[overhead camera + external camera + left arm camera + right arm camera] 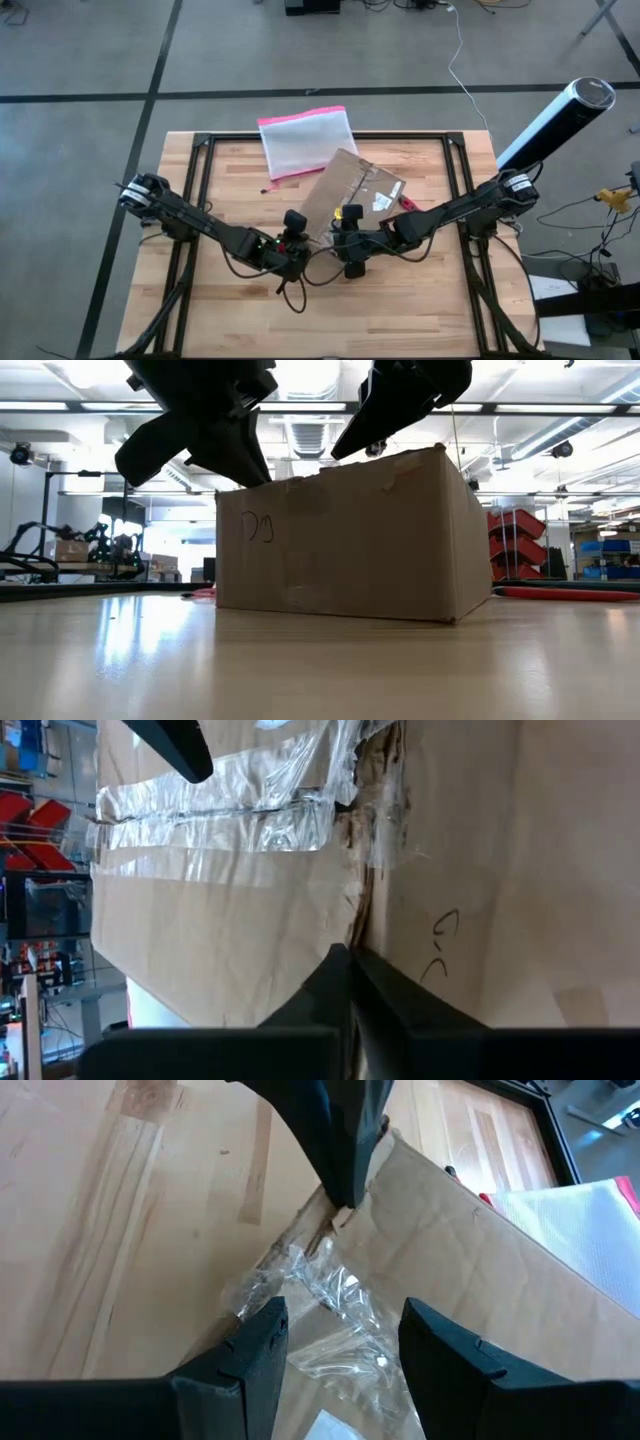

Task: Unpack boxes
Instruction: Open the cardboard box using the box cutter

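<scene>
The brown cardboard box [350,188] sits flat on the table [420,300], turned askew, with clear crumpled tape [215,810] along its top seam. My left gripper [346,958] is shut at the box's near top edge; in the right wrist view it shows as a dark wedge [340,1150] coming down on that edge. My right gripper [340,1335] is open beside it, over the near end of the taped seam [325,1305], one finger on either side of the loose tape. My left gripper touches the box's near top edge [338,1215] with the tips of its shut fingers, at the end of the seam where the tape is torn and the cardboard frayed. The fingers slant down from the near left. My right gripper: whether its fingers touch the tape or box, I cannot tell.
A translucent pouch with a pink edge [305,142] lies on the table behind the box, toward the far edge. A red thing [412,204] lies at the box's right side. Black frame rails [200,190] run along the table's left and right sides. Bare wood lies near the front edge.
</scene>
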Tool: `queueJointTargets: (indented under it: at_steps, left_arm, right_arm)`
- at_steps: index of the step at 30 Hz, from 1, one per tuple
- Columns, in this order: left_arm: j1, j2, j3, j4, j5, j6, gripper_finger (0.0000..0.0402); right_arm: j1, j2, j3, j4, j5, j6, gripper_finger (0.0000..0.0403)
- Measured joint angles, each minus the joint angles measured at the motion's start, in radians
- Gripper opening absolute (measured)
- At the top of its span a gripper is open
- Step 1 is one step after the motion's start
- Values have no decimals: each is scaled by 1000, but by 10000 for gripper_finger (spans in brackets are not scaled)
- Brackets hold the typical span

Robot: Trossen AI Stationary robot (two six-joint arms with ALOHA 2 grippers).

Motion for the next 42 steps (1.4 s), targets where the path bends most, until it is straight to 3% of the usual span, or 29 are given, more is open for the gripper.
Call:
queueJointTargets:
  at_steps: [22, 27, 31, 36, 42]
  left_arm:
    - [-15, -9, 28, 19, -214, -74, 0]
    - [-16, -11, 39, 24, -201, -81, 0]
    - [-16, -12, 41, 23, -95, -56, 0]
    - [-14, -12, 41, 16, -67, -4, 4]
    - [-1, -12, 41, 13, -47, 32, 65]
  right_arm:
    - [20, 0, 0, 0, -10, 27, 165]
    - [20, 0, 0, 0, 37, 27, 165]
    - [20, 0, 0, 0, 42, 24, 165]
    - [20, -1, 0, -9, 88, -3, 165]
    - [15, -7, 0, -91, 138, 18, 165]
